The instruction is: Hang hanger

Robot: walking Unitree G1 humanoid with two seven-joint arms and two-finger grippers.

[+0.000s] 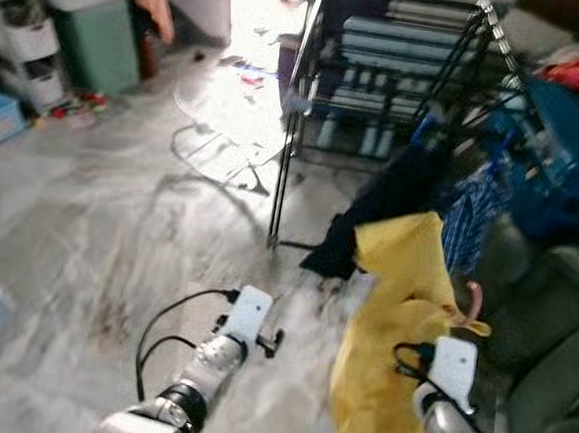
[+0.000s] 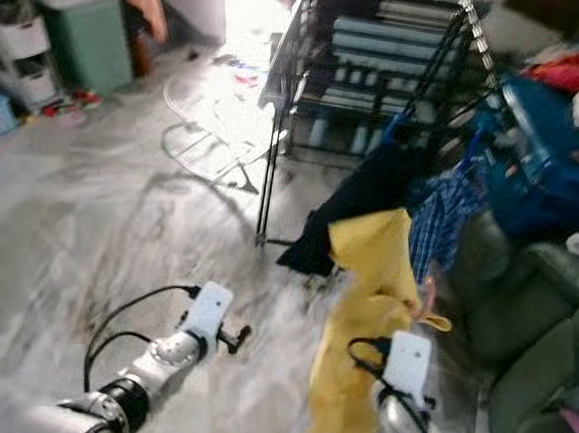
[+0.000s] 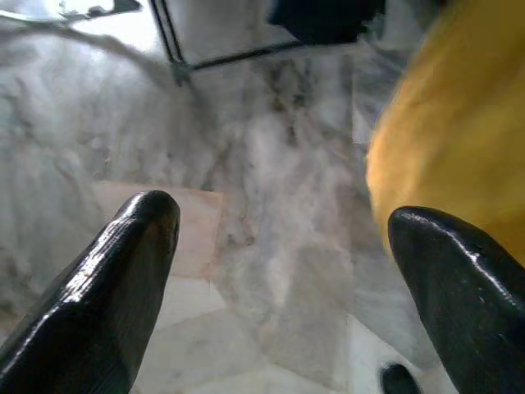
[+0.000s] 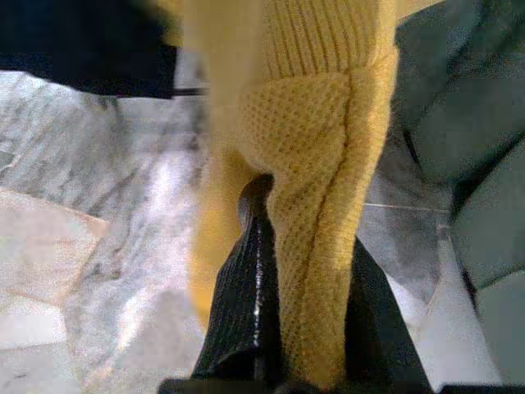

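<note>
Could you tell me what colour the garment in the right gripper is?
Yellow knit garment, clearest in the right wrist view.

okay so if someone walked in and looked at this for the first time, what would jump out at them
First the bright yellow knit garment, hanging in front of the robot on its right side and pinched between the right gripper's black fingers. Behind it stands a black drying rack with dark and blue clothes draped on it. The left gripper hangs open over the marble floor.
</note>
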